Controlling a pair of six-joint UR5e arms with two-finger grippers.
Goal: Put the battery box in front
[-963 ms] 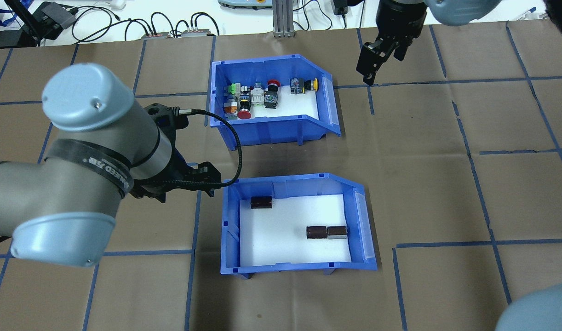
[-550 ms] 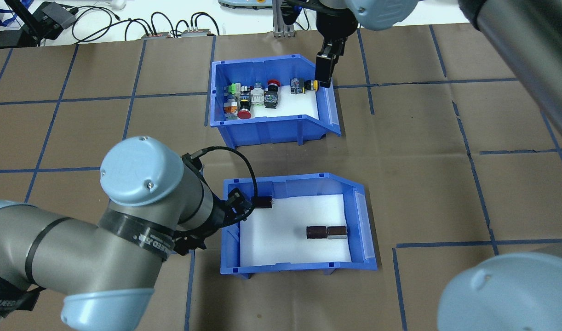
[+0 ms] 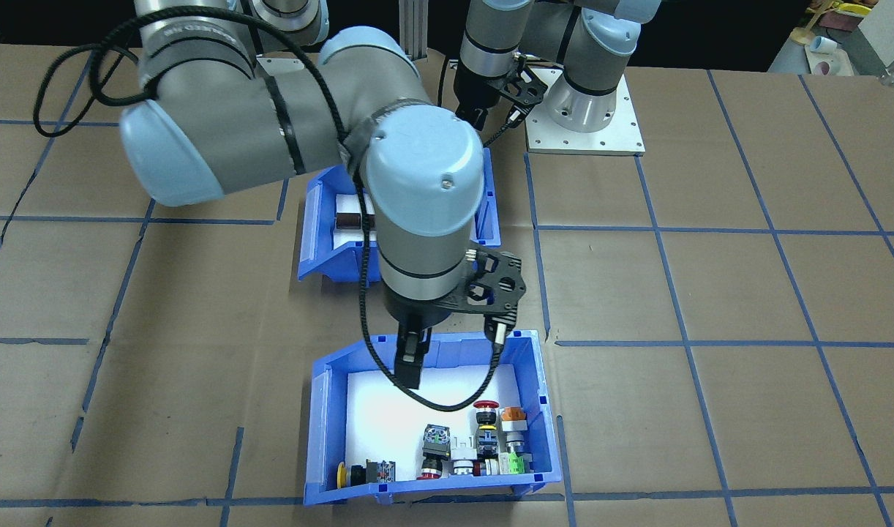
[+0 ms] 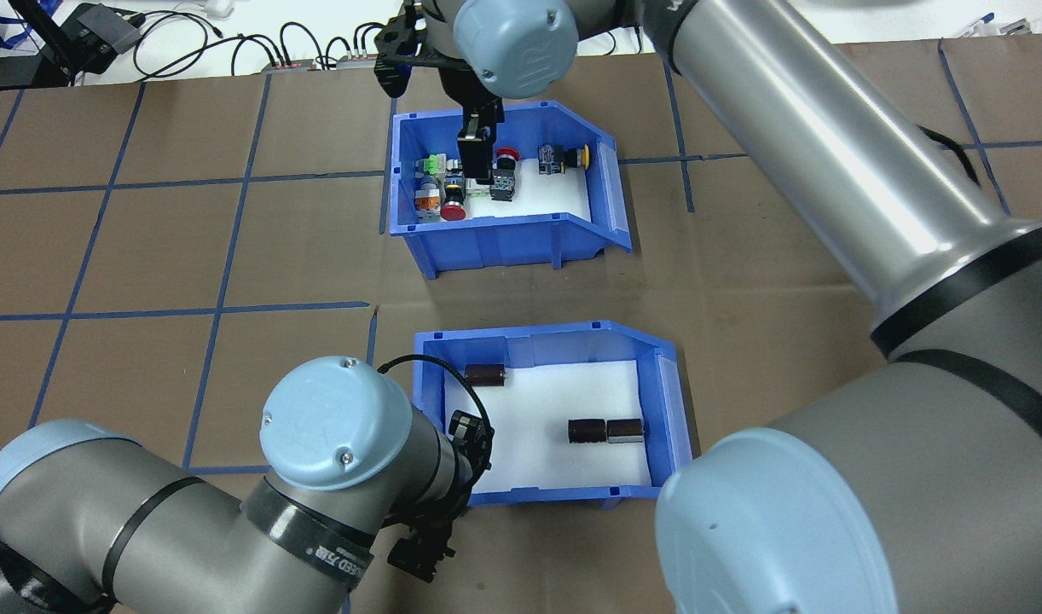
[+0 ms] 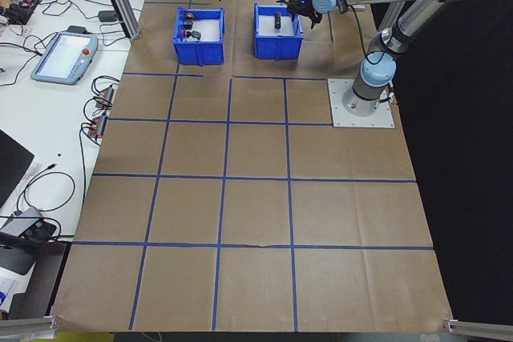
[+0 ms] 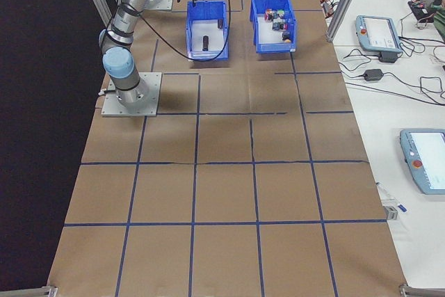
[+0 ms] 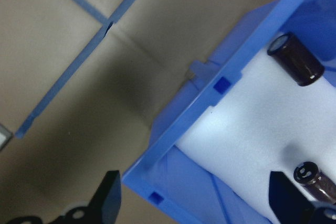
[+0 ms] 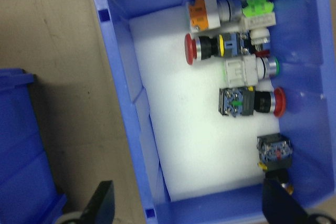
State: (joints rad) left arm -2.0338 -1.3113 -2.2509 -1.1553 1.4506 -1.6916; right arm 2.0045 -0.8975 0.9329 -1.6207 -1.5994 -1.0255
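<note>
Hovering above the battery box (image 4: 555,422) wall at lower centre of the overhead view, the left gripper (image 7: 194,203) is spread. The right gripper (image 8: 186,203), also spread, hovers high above the button bin (image 4: 504,188). A poor pinch could tip either bin. Taped brown paper table (image 4: 188,247); cables top-left.

Glossy blue plastic on battery box (image 4: 555,493), matt white foam-like floor. Shiny dark sleeves on battery packs (image 4: 587,431). Matt brown paper over counter (image 4: 785,281), blue tape lines. Satin grey metal, pale-blue plastic caps on arms.
</note>
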